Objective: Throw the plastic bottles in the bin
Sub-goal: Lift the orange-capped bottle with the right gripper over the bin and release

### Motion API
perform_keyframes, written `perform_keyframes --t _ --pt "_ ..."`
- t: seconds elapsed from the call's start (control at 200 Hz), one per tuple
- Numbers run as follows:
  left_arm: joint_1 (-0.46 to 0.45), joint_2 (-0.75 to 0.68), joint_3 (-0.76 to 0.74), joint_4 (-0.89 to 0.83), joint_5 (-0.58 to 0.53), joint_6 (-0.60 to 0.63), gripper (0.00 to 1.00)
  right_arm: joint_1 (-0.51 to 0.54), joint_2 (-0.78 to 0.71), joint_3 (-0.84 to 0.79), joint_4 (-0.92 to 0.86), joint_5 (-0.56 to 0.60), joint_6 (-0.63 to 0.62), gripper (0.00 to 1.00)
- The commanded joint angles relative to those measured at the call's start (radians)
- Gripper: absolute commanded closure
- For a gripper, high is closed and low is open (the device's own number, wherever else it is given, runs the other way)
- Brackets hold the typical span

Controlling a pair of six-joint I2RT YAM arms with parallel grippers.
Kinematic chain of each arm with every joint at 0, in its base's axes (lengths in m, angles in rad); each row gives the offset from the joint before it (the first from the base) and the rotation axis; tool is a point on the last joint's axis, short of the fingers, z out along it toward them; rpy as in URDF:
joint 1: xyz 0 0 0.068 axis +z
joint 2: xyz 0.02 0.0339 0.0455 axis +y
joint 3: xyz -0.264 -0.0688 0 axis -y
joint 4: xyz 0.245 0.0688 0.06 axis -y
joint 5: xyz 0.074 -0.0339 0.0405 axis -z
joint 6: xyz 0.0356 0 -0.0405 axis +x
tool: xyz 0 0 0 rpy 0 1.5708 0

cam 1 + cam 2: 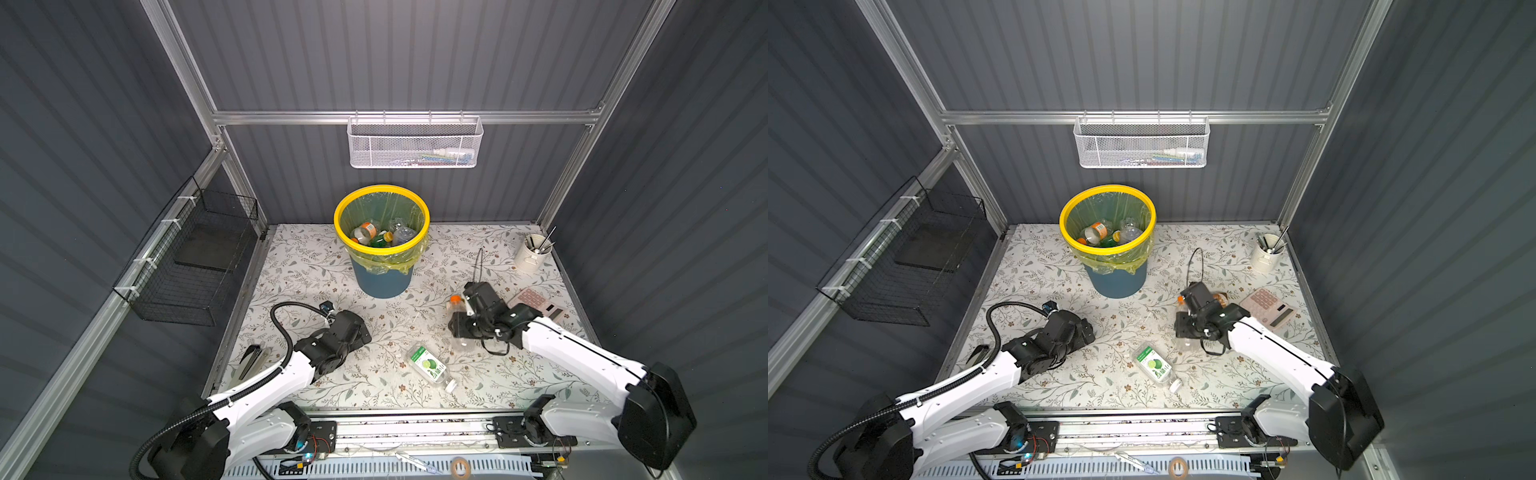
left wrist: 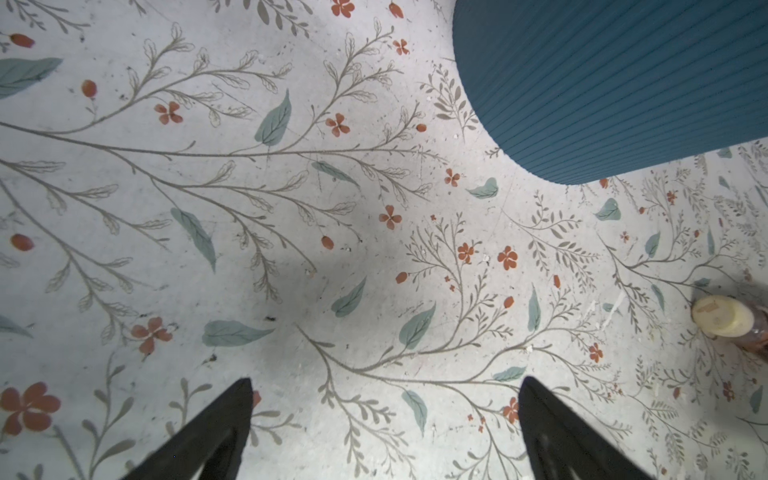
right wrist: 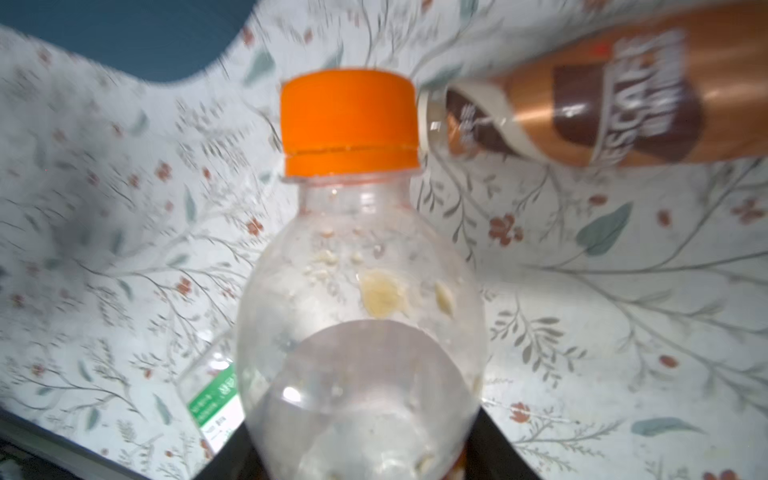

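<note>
Setting: a floral-patterned table [image 1: 307, 266] was seen from above inside a grey-walled booth.
Bin: the dark blue bin [image 1: 381, 286], with a yellow rim ring and a yellow-green liner, stood upright at 12 o'clock on the table.
Inside the bin: several bottles [image 1: 380, 237] lay piled at the bottom, one of them green and one with an orange label.
Right hand: at 3 o'clock from the table's centre, the right gripper [image 1: 459, 328] was clamped around the lower body of the orange-capped bottle [image 3: 357, 266]. This clear bottle had pale flecks inside. In the right wrist view it looked sharp while the tablecloth behind it was blurred.
Left hand: at 8 o'clock, the left gripper [image 2: 384, 415] sat low over bare tablecloth, its fingers spread wide and grasping nothing.
Loose bottle, front: the lime-label bottle [image 1: 430, 365] lay on its side at 6 o'clock, white cap pointing toward 5 o'clock, apart from both grippers.
Loose bottle, right: the brown-label bottle [image 3: 602, 91] lay on its side just beside the held one, its cream cap near the orange cap. The top views mostly hid it behind the gripper.
Other items: a white cup [image 1: 528, 259] of utensils stood at 2 o'clock, a calculator [image 1: 536, 301] lay at 3 o'clock and a stapler [image 1: 252, 358] at 8 o'clock.
Walls: a white mesh basket [image 1: 415, 145] hung on the back rail and a black wire basket [image 1: 195, 266] on the 9 o'clock wall.
</note>
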Motion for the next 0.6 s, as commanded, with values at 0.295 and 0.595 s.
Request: perform_keyframes --t 0.295,0.595 --pt "-0.008 0.109 0.106 0.010 -0.023 0.064 0.00 -0.383 0.155 0.345 0.098 -0.165 -0.119 0.43" --pt "-0.007 0.155 0.177 -0.049 -0.065 0.093 0.00 -0.371 0.318 0.469 0.173 -0.259 0.024 0.45"
